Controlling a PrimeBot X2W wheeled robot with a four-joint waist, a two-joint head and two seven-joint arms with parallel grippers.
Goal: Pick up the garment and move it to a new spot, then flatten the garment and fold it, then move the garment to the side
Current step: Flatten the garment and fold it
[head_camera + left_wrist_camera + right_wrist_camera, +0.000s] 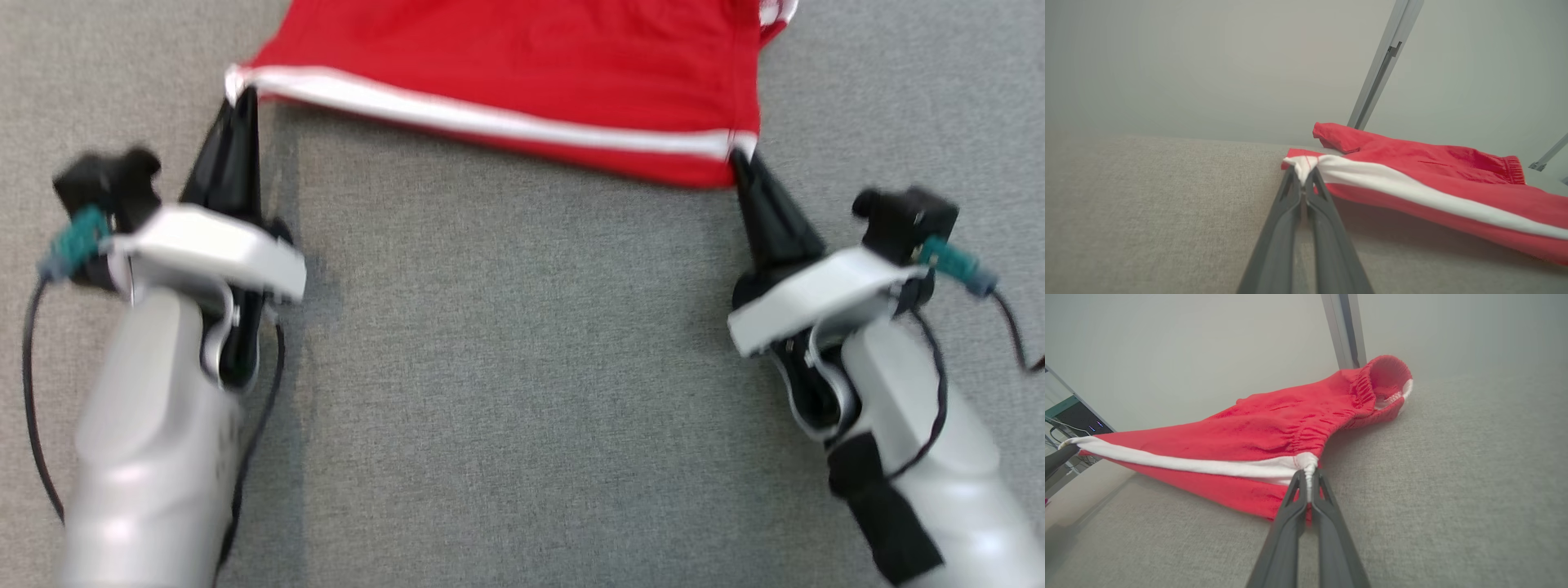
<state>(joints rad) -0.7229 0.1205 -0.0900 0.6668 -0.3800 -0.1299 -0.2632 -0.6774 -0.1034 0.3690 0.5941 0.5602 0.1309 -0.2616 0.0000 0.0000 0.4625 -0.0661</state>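
Nearest the robot, the grey cloth surface (506,351) spread between the two arms. The left gripper (242,98) had its fingers pressed together on the left end of the white stripe (490,118), with a small bunch of white cloth pinched at the tips. The right gripper (740,159) was likewise clamped on the stripe's right end, at the seam beside the gathered elastic. Both holds sat at the near corners of the garment (531,57). The near edge hung raised between the two grips, with shadow under it in both wrist views, while the rest of the red body rested on the surface farther off. The head view was blurred, so a fully taut span could not be confirmed; it appeared nearly straight. Beyond, the elastic waistband (1367,386) ran away from the right grip and stood open at its far end. A metal post (1345,330) rose behind it against a plain wall. Assessment: the cloth was judged light, soft and limp, liable to drape and wrinkle, and not fragile. The knit looked to offer fair friction. The stripe ends and seamed corners were judged the sound places to hold, since thin single cloth could slip from such narrow tips. Corners held well apart should help it lie flat.
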